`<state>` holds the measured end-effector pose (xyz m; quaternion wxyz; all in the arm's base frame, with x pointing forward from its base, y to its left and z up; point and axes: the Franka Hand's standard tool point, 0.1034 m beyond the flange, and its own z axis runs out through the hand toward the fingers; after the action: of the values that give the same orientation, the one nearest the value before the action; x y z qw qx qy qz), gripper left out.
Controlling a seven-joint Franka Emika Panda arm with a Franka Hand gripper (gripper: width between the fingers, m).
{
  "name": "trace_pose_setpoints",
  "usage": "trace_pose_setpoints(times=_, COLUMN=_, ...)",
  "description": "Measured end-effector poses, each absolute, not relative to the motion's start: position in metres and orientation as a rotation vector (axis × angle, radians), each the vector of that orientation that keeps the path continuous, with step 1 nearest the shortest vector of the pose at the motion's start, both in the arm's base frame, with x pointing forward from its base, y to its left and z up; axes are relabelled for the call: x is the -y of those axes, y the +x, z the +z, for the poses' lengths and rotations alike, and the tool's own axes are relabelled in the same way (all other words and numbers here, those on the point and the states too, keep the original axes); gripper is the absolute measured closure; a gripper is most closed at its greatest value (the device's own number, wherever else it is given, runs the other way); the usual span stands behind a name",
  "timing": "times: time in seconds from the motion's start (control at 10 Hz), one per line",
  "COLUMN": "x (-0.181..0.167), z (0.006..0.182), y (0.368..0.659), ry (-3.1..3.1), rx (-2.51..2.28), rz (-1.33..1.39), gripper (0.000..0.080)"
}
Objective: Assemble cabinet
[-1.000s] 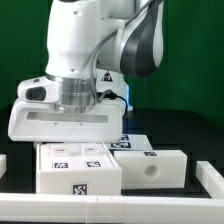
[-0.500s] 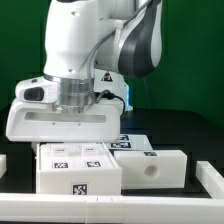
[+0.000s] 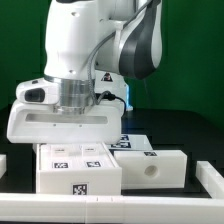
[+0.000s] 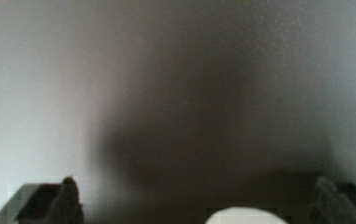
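Hovering close over the cabinet (image 3: pixel 80 168) pieces grouped on the black worktop (image 3: pixel 192 130), the pincer (image 4: pixel 198 203) stands spread wide, gripping nothing, apparently positioned to straddle one piece.

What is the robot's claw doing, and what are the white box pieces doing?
gripper: open, fingers wide apart, nothing clearly held.
cabinet piece under the arm: lying flat, not lifted.
cabinet piece with hole: lying right beside it, round hole facing front; joined or not, cannot tell.
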<state>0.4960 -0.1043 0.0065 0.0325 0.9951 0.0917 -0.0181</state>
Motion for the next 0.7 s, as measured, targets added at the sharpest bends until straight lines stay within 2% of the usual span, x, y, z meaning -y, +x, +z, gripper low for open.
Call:
trace_pose_setpoints(times=0.3, x=0.1046, z=0.0067, y=0.4979, ry=3.062, rx=-0.281, rz=-0.052, gripper=0.0151)
trace_pose_setpoints(times=0.4, x=0.1048, z=0.0067, y=0.4979, ry=3.063, rx=-0.278, rz=-0.052, gripper=0.0196)
trace_pose_setpoints(times=0.5, x=0.1049, z=0.0066, y=0.4976, ry=3.063, rx=-0.274, rz=-0.052, gripper=0.0196)
trace_pose_setpoints(times=0.7, x=0.1057, z=0.0060, y=0.4960, ry=3.063, rx=-0.271, rz=-0.056, gripper=0.0470)
